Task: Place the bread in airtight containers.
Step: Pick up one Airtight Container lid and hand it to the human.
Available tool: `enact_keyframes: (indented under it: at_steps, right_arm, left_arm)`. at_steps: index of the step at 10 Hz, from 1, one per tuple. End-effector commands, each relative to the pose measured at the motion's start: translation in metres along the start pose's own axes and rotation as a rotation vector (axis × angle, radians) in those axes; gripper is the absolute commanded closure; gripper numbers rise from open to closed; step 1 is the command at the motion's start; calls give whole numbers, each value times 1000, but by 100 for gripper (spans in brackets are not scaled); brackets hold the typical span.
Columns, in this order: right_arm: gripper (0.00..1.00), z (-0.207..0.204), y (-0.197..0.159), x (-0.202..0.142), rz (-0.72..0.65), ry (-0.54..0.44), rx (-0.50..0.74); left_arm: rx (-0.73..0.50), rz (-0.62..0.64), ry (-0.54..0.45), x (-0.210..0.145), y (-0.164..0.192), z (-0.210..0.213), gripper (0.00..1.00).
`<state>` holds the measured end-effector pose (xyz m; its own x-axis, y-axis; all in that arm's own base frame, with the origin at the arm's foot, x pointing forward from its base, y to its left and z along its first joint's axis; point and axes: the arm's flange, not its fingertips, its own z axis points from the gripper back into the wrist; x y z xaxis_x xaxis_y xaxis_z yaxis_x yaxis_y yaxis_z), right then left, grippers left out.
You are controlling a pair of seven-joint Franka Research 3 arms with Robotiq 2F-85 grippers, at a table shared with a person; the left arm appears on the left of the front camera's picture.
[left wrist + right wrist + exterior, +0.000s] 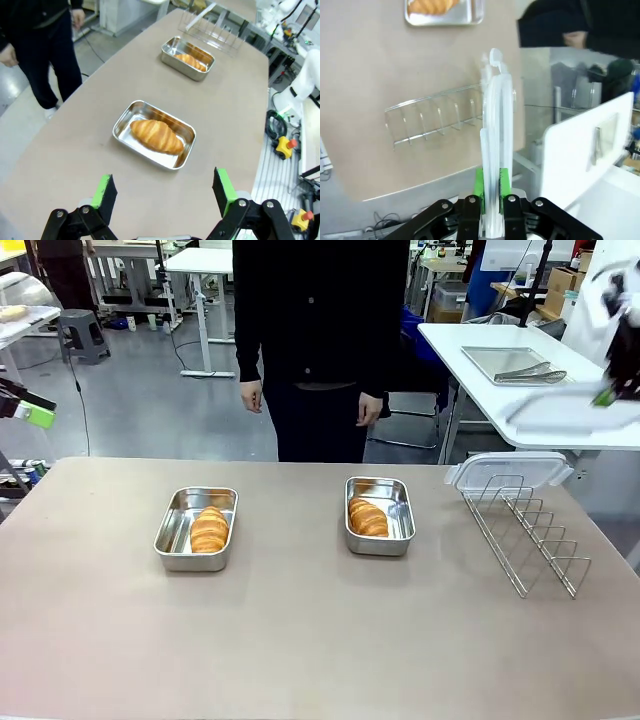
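"Since each croissant lies inside a pan, how much of the job is left?"

"The bread part looks done. The left croissant (209,529) lies in the left pan (178,525), and the right croissant (367,517) in the right pan (396,504). Both pans stand uncovered, so 2 lids have yet to go on."

"Where are those lids?"

"The right gripper (490,182) is clamped on the rim of the held lid (495,115), which is edge-on and raised high at the table's right side. The second lid (508,470) rests at the far end of the wire rack (525,530), close to the table's far edge."

"And the other arm?"

"The left gripper (165,192) has its jaws spread wide with nothing between them. It hangs above the table's left end, looking down at the left pan."

"Is there room to work?"

"Plenty, by the look of it. The 2 pans sit well apart on the table (300,640), with bare surface between them and toward the near edge. The right pan is near the rack, so a lid coming across would need to clear the wires. The person's hand (369,408) hangs beyond the far edge, off the table."
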<state>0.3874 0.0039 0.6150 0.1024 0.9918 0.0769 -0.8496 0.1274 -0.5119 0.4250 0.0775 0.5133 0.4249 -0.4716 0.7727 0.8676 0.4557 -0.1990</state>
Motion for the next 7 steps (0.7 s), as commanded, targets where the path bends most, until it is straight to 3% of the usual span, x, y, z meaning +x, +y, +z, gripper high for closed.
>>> enact_keyframes:
  at_steps: [1, 4, 7]
  right_arm:
    - [100, 38, 19, 19, 62, -5, -140]
    - [100, 51, 35, 47, 264, -142, -313]
    - [100, 8, 5, 85, 542, -235, -301]
  left_arm:
    - [-7, -16, -7, 0, -1, 1, 0]
    - [-7, -16, -7, 0, -1, 1, 0]
    - [-7, -16, -7, 0, -1, 1, 0]
